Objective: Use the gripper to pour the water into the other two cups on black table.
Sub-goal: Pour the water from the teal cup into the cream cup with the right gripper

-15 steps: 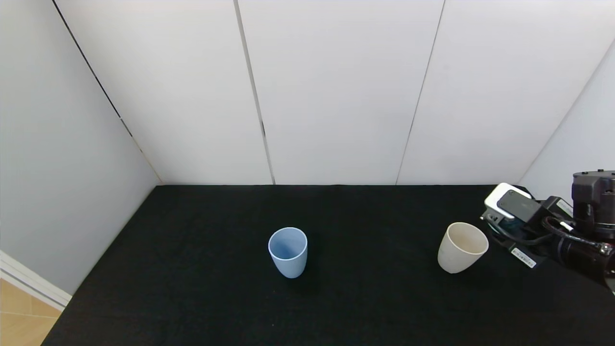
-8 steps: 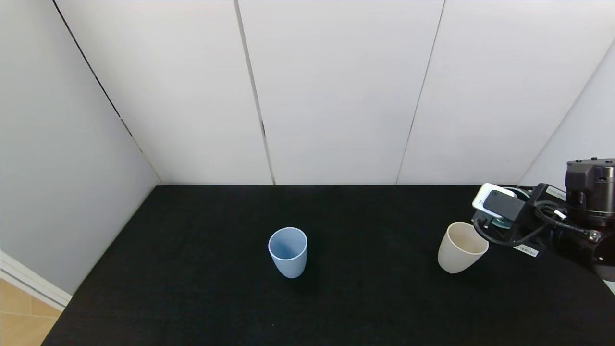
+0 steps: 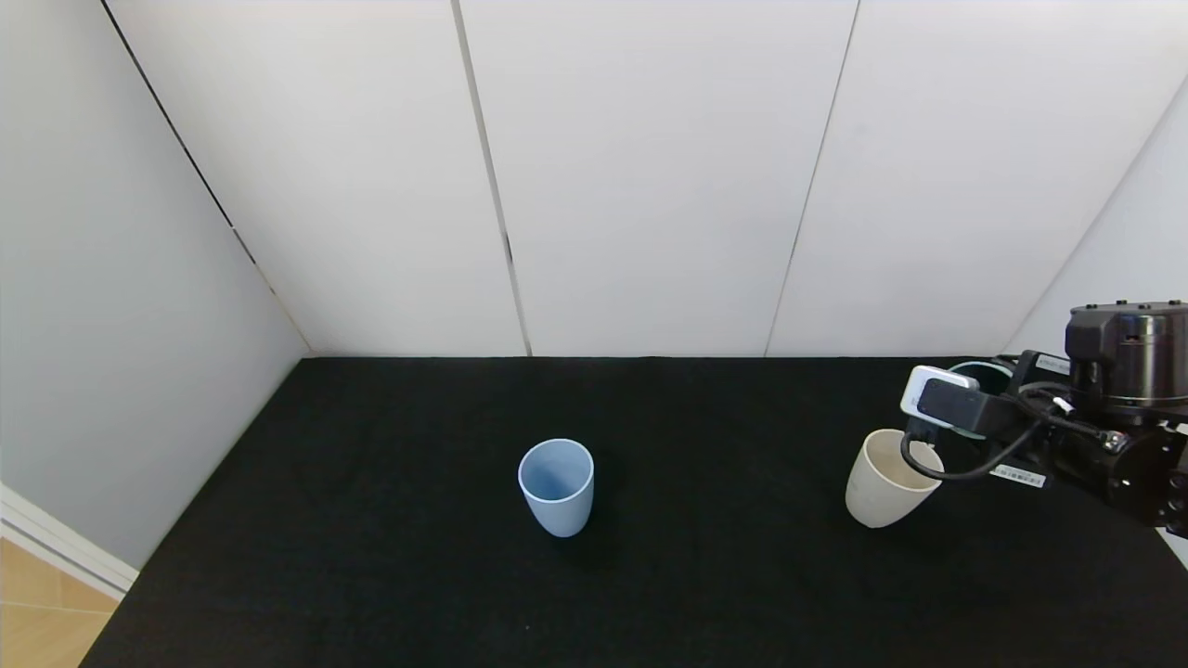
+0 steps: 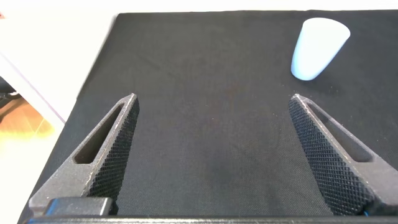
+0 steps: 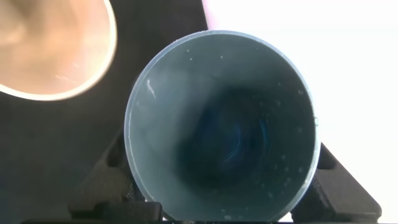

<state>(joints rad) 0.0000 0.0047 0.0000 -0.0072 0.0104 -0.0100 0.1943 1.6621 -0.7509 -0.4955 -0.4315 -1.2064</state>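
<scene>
Black table [image 3: 390, 557]: right gripper [image 3: 965, 413] clasps teal-green cup [image 5: 221, 124] beside cream-beige cup [image 3: 889, 478]; left gripper [image 4: 214, 155] spread

- We count three cups: one light blue cup [image 3: 556, 486], one cream-beige cup [image 3: 886, 482], one teal-green cup [image 5: 221, 124].
- Two grippers: left gripper [image 4: 214, 152], right gripper [image 3: 974, 408].
- One black table [image 3: 371, 520].

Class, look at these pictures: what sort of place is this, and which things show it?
Probably a robot test booth, not a kitchen: plain white wall panels, a black table holding only cups, and the right gripper holding a teal cup.
</scene>
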